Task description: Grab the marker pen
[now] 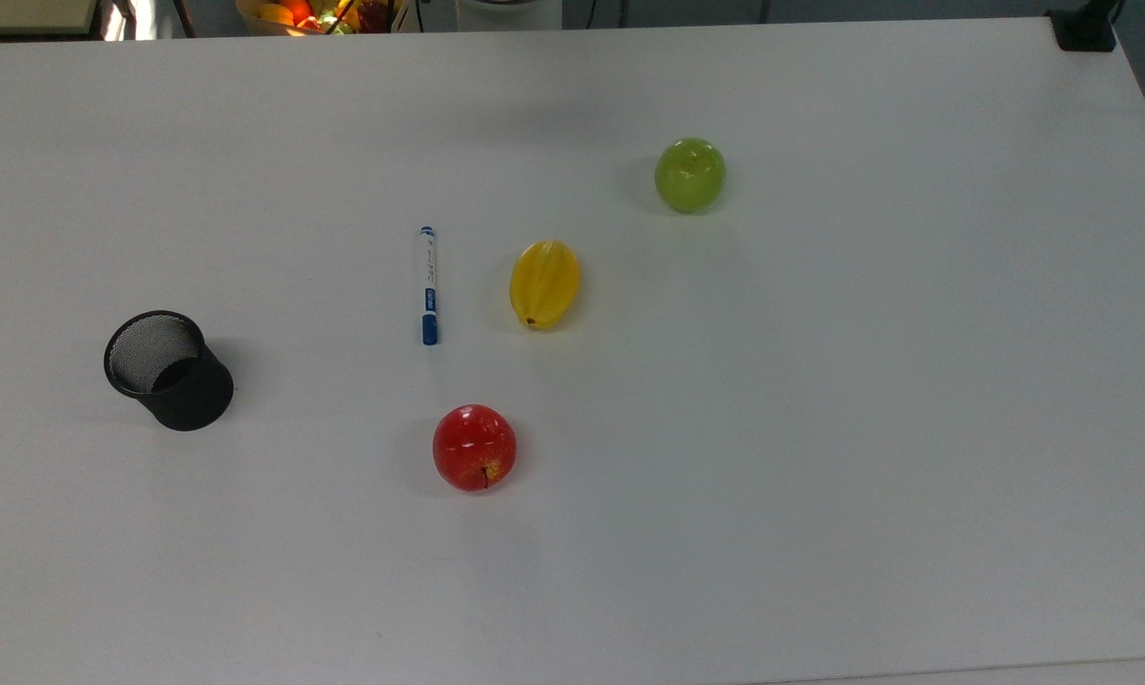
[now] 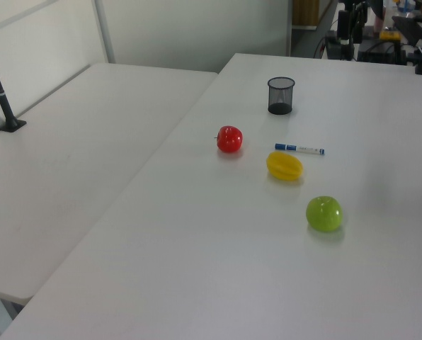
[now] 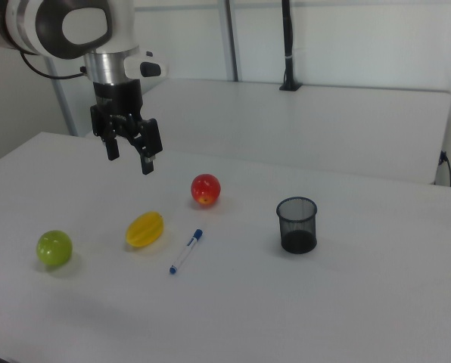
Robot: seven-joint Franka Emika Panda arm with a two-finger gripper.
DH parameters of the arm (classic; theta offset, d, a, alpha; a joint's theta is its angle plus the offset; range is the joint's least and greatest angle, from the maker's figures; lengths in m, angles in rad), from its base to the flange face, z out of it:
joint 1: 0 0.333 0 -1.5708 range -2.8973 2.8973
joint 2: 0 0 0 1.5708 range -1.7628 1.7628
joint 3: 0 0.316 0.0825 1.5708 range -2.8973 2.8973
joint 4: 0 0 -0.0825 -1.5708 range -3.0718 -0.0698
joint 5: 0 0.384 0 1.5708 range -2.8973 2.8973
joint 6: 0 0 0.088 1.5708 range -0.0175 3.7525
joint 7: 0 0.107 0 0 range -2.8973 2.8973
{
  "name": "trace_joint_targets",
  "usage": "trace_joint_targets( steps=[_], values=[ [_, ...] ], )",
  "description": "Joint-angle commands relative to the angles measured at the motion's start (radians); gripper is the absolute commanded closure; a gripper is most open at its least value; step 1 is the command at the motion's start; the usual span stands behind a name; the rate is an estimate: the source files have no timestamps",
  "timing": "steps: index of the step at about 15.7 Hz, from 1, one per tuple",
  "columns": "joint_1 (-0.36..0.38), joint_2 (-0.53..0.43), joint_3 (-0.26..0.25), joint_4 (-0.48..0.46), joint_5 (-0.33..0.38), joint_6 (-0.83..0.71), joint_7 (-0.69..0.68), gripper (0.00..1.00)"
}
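Observation:
The marker pen [image 1: 428, 285] lies flat on the white table [image 1: 820, 428], white-barrelled with a blue cap, and nothing touches it. In the left view the marker pen [image 2: 299, 149] rests just beyond the yellow fruit, and in the right view the marker pen [image 3: 186, 251] lies to the right of that fruit. My gripper [image 3: 129, 161] hangs open and empty well above the table, up and to the left of the pen in the right view.
A yellow fruit [image 1: 545, 283] lies beside the pen. A red apple [image 1: 475, 447], a green apple [image 1: 689, 175] and a black mesh cup [image 1: 166, 370] stand around it, each apart from the pen. A bowl of fruit [image 1: 297, 13] sits beyond the table's far edge.

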State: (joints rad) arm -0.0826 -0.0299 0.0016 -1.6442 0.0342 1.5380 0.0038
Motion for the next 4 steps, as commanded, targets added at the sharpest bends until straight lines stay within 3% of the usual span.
trace_joint_targets(
  steps=[1,4],
  values=[
    [-0.002,-0.018,-0.008,-0.012,0.018,-0.013,-0.008,0.00],
    [-0.002,-0.015,-0.006,-0.014,0.016,-0.012,-0.008,0.00]
  ],
)
